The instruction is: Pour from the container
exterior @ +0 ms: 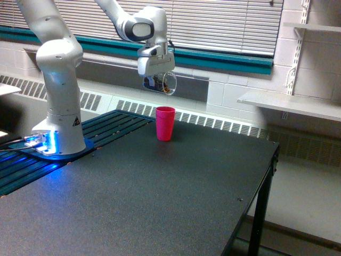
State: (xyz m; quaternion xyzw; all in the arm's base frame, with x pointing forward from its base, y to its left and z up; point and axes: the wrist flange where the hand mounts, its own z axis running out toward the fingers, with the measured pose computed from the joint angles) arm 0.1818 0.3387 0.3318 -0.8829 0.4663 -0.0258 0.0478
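- Exterior view shows one robot arm (pixel 58 69), one gripper (pixel 157 81) and two cups.
- One clear cup (pixel 167 84), pinched by the gripper, lies tipped on its side, above the pink cup (pixel 165 123).
- The pink cup stands upright on one black table (pixel 160 197).

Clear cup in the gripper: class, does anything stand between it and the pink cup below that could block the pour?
Nothing visible does. The gripper holds the clear cup tipped on its side above the upright pink cup on the black table. Only open air shows between them, and the pink cup's mouth is uncovered.
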